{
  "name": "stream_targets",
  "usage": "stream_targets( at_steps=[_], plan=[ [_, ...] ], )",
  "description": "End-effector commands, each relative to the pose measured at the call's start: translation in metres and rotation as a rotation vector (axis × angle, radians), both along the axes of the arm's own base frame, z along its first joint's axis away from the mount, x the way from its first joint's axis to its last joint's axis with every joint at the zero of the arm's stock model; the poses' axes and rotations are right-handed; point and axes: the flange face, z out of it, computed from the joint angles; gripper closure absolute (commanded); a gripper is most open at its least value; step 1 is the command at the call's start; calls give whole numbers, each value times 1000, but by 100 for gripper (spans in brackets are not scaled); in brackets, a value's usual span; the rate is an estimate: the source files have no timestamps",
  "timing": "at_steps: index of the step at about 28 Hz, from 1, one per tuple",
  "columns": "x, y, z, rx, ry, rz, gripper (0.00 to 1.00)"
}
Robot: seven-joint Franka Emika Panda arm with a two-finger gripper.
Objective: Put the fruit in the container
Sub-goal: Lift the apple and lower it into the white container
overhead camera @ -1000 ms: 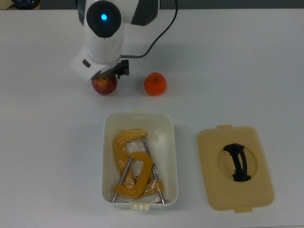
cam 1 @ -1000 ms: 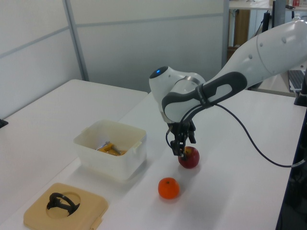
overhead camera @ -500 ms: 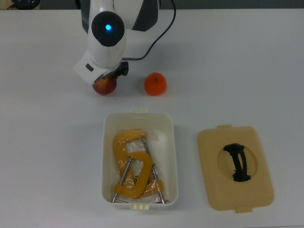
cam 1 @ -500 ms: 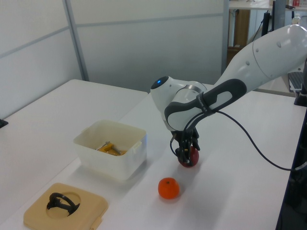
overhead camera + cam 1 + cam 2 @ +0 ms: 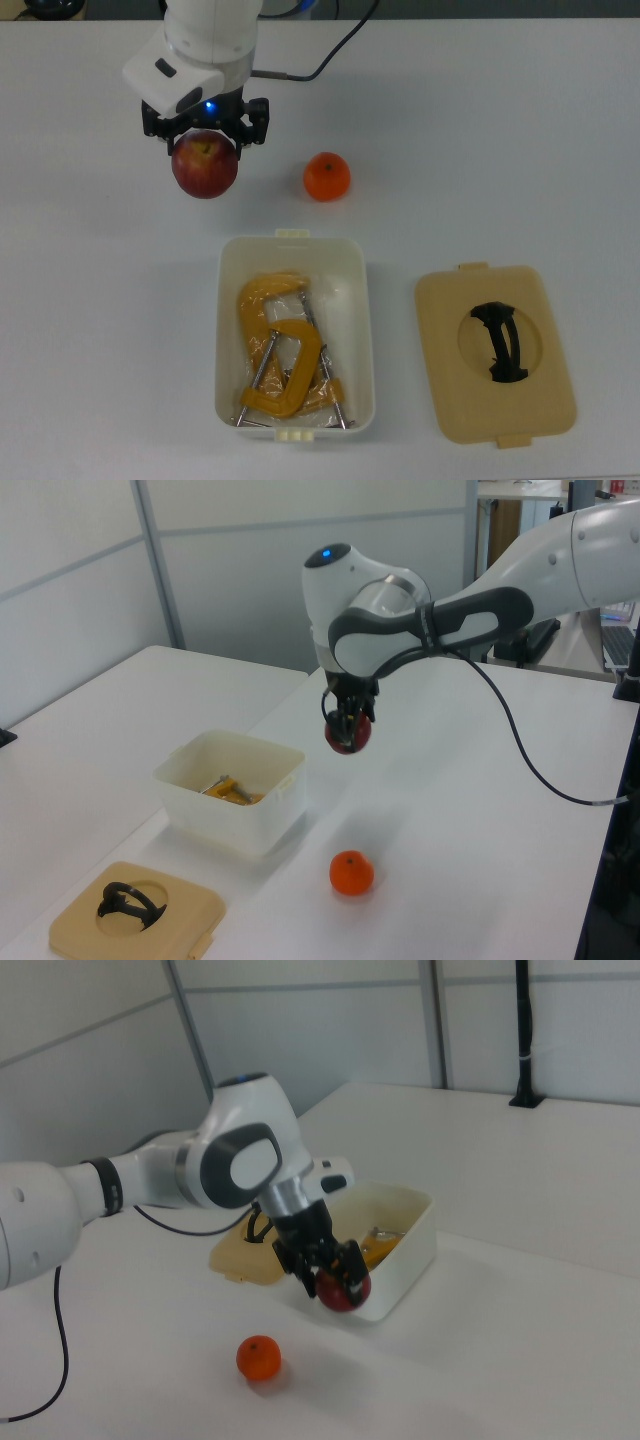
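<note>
— What is the claw (image 5: 205, 137) doing?

— It is gripping the apple (image 5: 205, 167) between its fingers, and the apple is hanging clear above the table (image 5: 90, 300).

— And the orange (image 5: 327, 176)?

— It is sitting on the table, to the top view's right of the claw and lower, as the left view shows.

— The tub (image 5: 293, 248)?

— It is standing below the claw in the top view, holding yellow clamps (image 5: 280, 345). The lid (image 5: 495, 352) is lying beyond it, on the top view's right.
</note>
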Motion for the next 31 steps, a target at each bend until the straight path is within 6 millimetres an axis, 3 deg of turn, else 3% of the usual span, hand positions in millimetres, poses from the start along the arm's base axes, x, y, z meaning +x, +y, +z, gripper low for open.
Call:
stream_targets(
  at_steps=[1, 7, 10, 11, 12, 18, 23, 26, 30, 31],
  plan=[
    [23, 24, 12, -9, -135, 55, 52],
    [49, 35, 8, 56, -351, 6, 51],
    [60, 39, 5, 87, -454, -33, 28],
    [61, 39, 2, 90, -463, -38, 18],
    [62, 40, 1, 93, -469, -42, 0],
    [59, 40, 8, 94, -460, -46, 0],
    [44, 47, 12, 76, -346, -45, 0],
    [28, 79, -4, 96, -217, 31, 0],
    [12, 91, -28, 95, -65, 125, 0],
    [4, 103, -38, 119, 2, 188, 0]
  ],
)
